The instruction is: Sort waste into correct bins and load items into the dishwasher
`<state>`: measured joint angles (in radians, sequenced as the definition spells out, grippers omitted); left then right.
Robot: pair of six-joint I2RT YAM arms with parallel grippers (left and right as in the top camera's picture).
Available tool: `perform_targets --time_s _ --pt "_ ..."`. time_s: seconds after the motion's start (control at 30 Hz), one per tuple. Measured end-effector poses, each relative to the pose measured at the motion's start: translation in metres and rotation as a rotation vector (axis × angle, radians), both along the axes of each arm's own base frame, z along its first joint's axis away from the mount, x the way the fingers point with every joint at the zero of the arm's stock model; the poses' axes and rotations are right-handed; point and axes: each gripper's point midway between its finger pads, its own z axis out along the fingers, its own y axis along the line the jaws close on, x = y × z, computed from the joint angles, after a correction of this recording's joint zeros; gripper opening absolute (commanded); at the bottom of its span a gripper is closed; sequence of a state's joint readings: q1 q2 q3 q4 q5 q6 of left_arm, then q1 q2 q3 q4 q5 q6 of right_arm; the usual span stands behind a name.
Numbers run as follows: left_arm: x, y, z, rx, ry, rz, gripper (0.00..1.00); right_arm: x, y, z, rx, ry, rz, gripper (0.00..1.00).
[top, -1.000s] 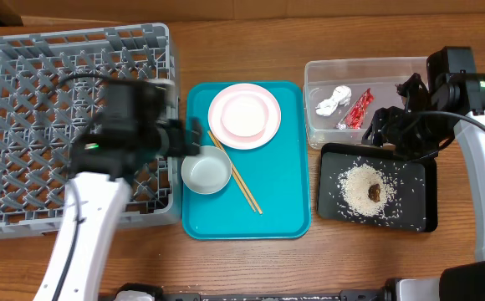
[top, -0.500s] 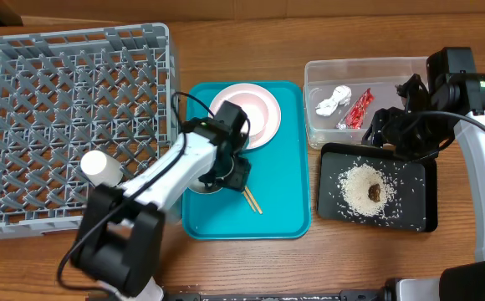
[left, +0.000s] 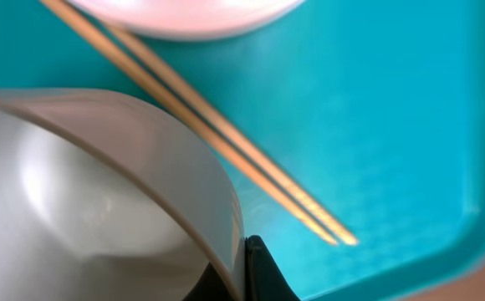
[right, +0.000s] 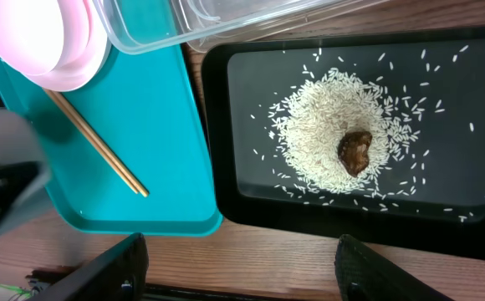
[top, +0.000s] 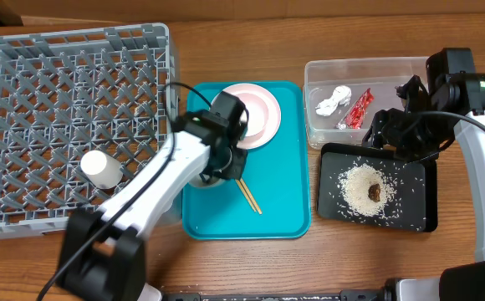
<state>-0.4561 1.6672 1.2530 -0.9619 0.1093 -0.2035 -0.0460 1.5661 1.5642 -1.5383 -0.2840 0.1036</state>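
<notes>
From overhead we look straight down on the whole table point(top: 351, 267), from rack point(top: 25, 50) to black tray point(top: 418, 180). Our left wrist view sits very close beside the grey bowl point(left: 100, 209), facing the teal tray point(left: 376, 100). Our right wrist view looks down from higher. All three share the chopsticks point(right: 100, 146).

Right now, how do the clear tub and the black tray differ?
The clear tub is see-through with tall walls; the black tray is opaque and flat. The tub holds a tissue and red wrapper; the tray holds rice and a brown lump. Both are rectangular.
</notes>
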Motion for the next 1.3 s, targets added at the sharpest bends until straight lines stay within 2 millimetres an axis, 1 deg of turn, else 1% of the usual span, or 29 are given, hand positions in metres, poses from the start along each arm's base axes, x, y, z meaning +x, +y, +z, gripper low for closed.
perform_targets --time_s 0.07,0.1,0.17,0.2,0.27,0.3,0.43,0.57,0.67,0.8,0.9,1.03,1.07,1.13,1.27,1.3 --pt "0.009 0.003 0.030 -0.051 -0.076 0.020 0.04 0.000 0.000 0.000 0.000 0.001 0.000 0.73" --pt "0.015 0.008 0.047 -0.080 -0.120 0.037 0.04 0.000 0.000 0.000 0.000 0.001 0.000 0.73" --pt "0.027 0.023 0.080 -0.156 -0.205 0.060 0.04 0.000 0.000 0.000 0.000 0.002 0.000 0.73" --pt "0.031 0.032 0.090 -0.183 -0.233 0.071 0.04 0.000 0.000 0.000 0.000 0.002 0.000 0.73" --pt "0.040 0.050 0.105 -0.248 -0.272 0.087 0.04 -0.001 0.000 0.000 0.000 0.003 0.000 0.73" --pt "0.045 0.062 0.111 -0.289 -0.290 0.097 0.04 -0.001 0.000 0.000 0.000 0.003 0.000 0.73" --pt "0.059 0.104 0.122 -0.449 -0.325 0.130 0.04 -0.001 0.000 0.000 0.000 0.005 0.000 0.73" --pt "0.070 0.138 0.125 -0.654 -0.356 0.147 0.04 -0.002 0.000 0.000 0.000 0.007 0.000 0.73" --pt "0.081 0.154 0.117 -0.801 -0.364 0.159 0.04 -0.002 0.000 0.000 0.000 0.009 0.000 0.73" --pt "0.094 0.171 0.101 -0.960 -0.354 0.192 0.04 -0.003 0.000 0.000 0.000 0.012 0.000 0.73" --pt "0.099 0.177 0.092 -1.057 -0.339 0.211 0.04 -0.004 0.000 0.000 0.000 0.015 0.000 0.73" --pt "0.099 0.188 0.089 -1.154 -0.334 0.245 0.05 -0.004 0.000 0.000 0.000 0.015 0.000 0.73" --pt "0.098 0.192 0.089 -1.163 -0.333 0.259 0.10 -0.004 0.000 0.000 0.000 0.016 0.000 0.73" --pt "0.096 0.205 0.087 -1.165 -0.338 0.302 0.25 -0.004 0.000 0.000 0.000 0.018 0.000 0.73" --pt "0.087 0.242 0.077 -1.140 -0.341 0.428 0.59 -0.004 0.000 0.000 0.001 0.018 0.000 0.73" --pt "0.084 0.251 0.075 -1.135 -0.339 0.463 0.65 -0.004 0.000 0.000 0.000 0.018 0.000 0.73"
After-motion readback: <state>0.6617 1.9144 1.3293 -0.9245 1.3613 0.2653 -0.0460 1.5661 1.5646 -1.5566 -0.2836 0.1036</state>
